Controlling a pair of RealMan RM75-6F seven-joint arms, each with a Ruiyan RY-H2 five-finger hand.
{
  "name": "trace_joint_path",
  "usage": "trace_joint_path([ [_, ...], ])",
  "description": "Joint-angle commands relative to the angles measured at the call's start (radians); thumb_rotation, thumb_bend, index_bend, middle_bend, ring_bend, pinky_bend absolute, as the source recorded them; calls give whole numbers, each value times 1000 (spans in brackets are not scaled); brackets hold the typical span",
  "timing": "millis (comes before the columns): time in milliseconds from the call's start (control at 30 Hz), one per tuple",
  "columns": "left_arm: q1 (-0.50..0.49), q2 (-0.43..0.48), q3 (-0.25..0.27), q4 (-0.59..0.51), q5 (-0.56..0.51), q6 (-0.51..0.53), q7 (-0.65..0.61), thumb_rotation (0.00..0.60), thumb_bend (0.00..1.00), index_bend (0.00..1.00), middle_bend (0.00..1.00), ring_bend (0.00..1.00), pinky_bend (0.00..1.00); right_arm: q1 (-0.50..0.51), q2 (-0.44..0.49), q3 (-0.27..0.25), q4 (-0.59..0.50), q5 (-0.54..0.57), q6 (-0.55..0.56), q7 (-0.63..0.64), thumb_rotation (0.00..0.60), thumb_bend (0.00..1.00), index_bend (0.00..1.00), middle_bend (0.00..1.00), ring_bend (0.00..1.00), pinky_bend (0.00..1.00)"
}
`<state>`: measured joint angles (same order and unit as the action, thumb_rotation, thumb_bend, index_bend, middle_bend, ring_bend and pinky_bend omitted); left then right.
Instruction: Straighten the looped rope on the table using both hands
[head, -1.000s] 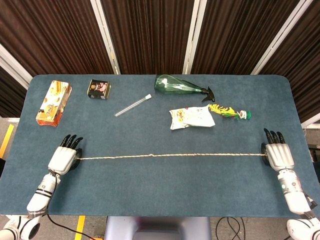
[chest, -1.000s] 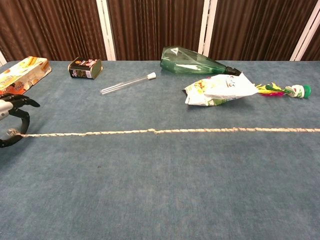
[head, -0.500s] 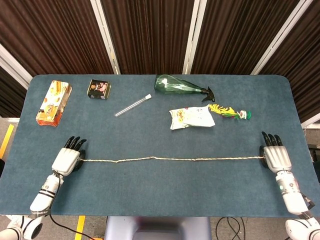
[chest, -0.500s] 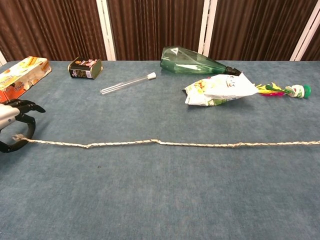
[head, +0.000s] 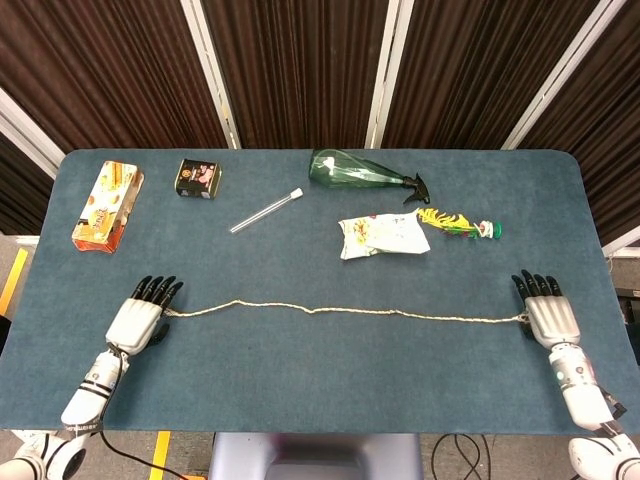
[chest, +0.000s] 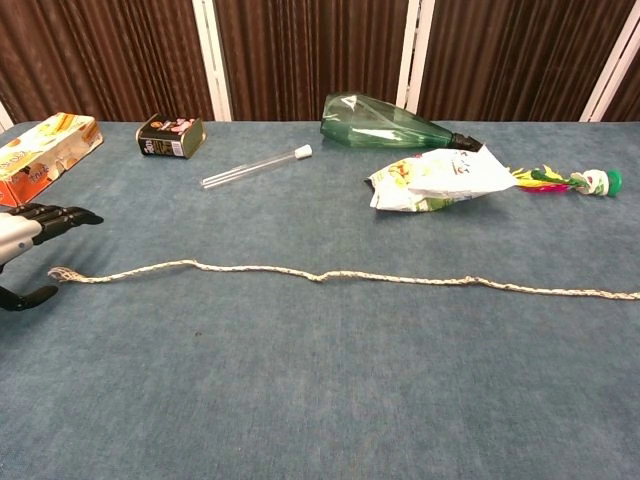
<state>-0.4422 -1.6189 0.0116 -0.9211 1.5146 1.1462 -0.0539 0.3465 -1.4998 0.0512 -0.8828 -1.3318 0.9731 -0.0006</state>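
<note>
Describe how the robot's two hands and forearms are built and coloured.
Both the left hand and the right hand have a light grey, boxy palm shell with black fingers. Behind each is a pale grey, segmented cylindrical wrist and forearm. A thin dark cable trails near the left forearm at the table's edge.

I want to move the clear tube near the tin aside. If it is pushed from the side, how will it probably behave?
The clear tube looks round and lies flat on the table, so a sideways push would probably make it roll. It seems thin and light, so it may slide easily. If it is glass, which I cannot tell, it could be fragile.
</note>
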Motion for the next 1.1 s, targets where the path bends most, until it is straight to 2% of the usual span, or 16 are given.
trace_joint_path([
  [33,10,26,2,-33,1,15,-22,600,417,0,0,0,73,-5,20,1,-26,2,4,-4,600,426,0,0,0,0],
  [233,45,123,12,-163,17,78,-102,600,413,0,0,0,73,-21,108,-9,-136,32,-26,-69,600,268,0,0,0,0],
  [400,83,196,21,-252,37,151,-131,600,410,0,0,0,73,-41,161,-4,-216,52,2,-109,600,192,0,0,0,0],
  [533,122,263,22,-333,53,232,-149,600,410,0,0,0,73,-75,217,2,-312,15,99,-64,600,167,0,0,0,0],
  [733,220,361,42,-465,102,410,-115,600,407,0,0,0,67,-190,312,-4,-510,-95,397,-30,600,156,0,0,0,0],
  [833,279,411,82,-539,118,455,-41,600,405,0,0,0,55,-263,347,-32,-612,-159,537,-56,600,157,0,0,0,0],
  [967,341,408,103,-549,125,508,-8,600,404,0,0,0,48,-313,359,-84,-660,-241,610,-107,600,157,0,0,0,0],
  [1100,347,421,100,-536,143,514,-9,600,400,0,0,0,45,-329,362,-93,-670,-271,634,-113,600,156,0,0,0,0],
])
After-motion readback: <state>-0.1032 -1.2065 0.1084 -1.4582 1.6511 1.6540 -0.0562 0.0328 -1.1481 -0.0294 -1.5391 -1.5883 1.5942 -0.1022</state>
